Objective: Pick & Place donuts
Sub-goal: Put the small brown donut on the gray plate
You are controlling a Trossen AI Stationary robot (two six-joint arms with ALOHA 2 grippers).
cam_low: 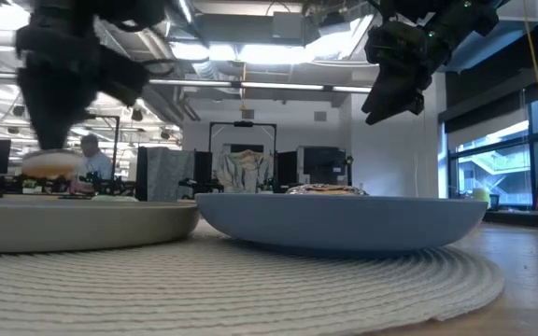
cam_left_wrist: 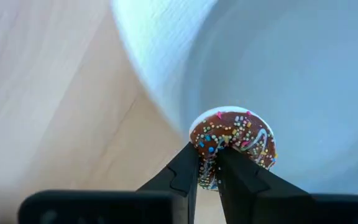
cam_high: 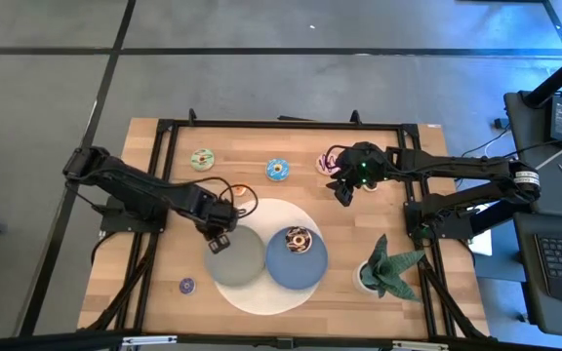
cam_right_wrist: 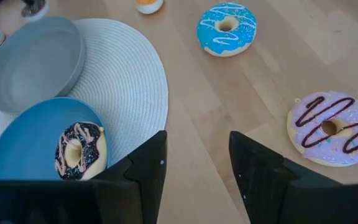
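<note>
Left wrist view: sprinkled choc donut (cam_left_wrist: 234,144) pinched at its rim by the left gripper (cam_left_wrist: 207,167), hanging over the grey plate (cam_high: 234,255) near the bench's front edge. Step looks like placing; next move likely needs lowering, then releasing. Right gripper (cam_right_wrist: 194,163), fingers apart w/ nothing between, hovers near the far edge by the pink donut (cam_right_wrist: 332,127) and blue donut (cam_right_wrist: 227,28). Another dark-iced donut (cam_high: 299,239) sits on the blue plate (cam_high: 279,265).

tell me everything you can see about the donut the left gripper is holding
The chocolate sprinkle donut is a small toy ring with brown icing, coloured sprinkles, a thin white drizzle and a pale underside. It is pinched at its edge by the left gripper, tilted, just above the rim of the grey plate. It is not touching the plate.
</note>
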